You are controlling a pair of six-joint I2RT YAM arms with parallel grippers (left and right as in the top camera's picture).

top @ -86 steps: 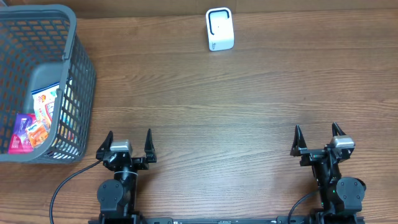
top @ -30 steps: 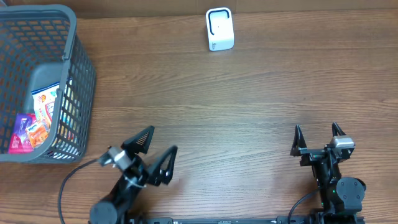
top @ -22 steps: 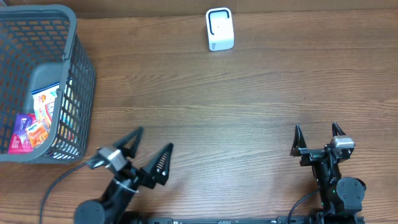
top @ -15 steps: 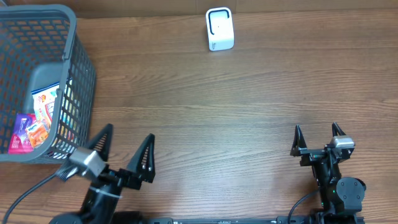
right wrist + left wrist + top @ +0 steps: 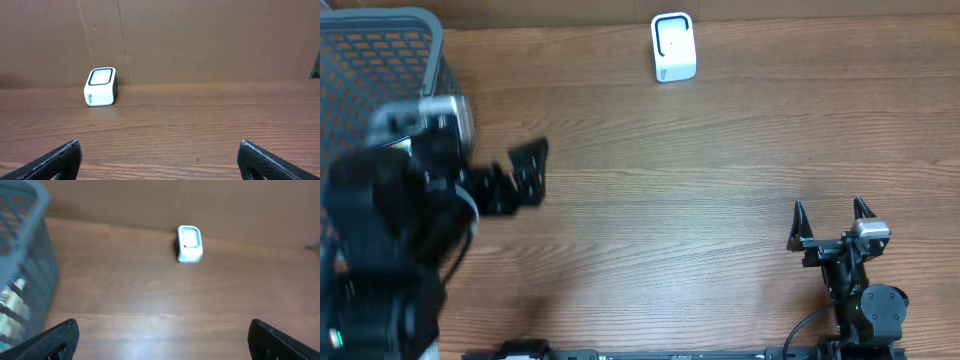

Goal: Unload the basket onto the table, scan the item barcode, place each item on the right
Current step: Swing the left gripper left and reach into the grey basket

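Left gripper (image 5: 162,327): jaws spread as wide as they go, with nothing between them but bare table. The arm is hoisted up high right by the basket, so the overhead view mostly shows a big dark blur of it.

Right gripper (image 5: 829,213): also wide open and holding nothing. It sits low at the near right edge, well apart from everything. My guess is it's just parked out of the way.

Item to scan: not picked yet. It's down in the grey plastic mesh basket (image 5: 30,255) at the far left. The left wrist view catches pale printed packets (image 5: 14,300) through the mesh, too blurry to say what they are. From overhead the arm hides them.

Scanner: a small white box-shaped barcode scanner (image 5: 673,47) stands upright at the far edge of the brown wooden table (image 5: 700,200), window facing up. That probably lets either arm hold a barcode up to it.

Step, I reckon: heading in for the grab, very early in the task.

Next move needs: dropping inside the rim without clipping the mesh wall.

Could go wrong: pinching two packets at once, or the barcode ending up on the wrong side.
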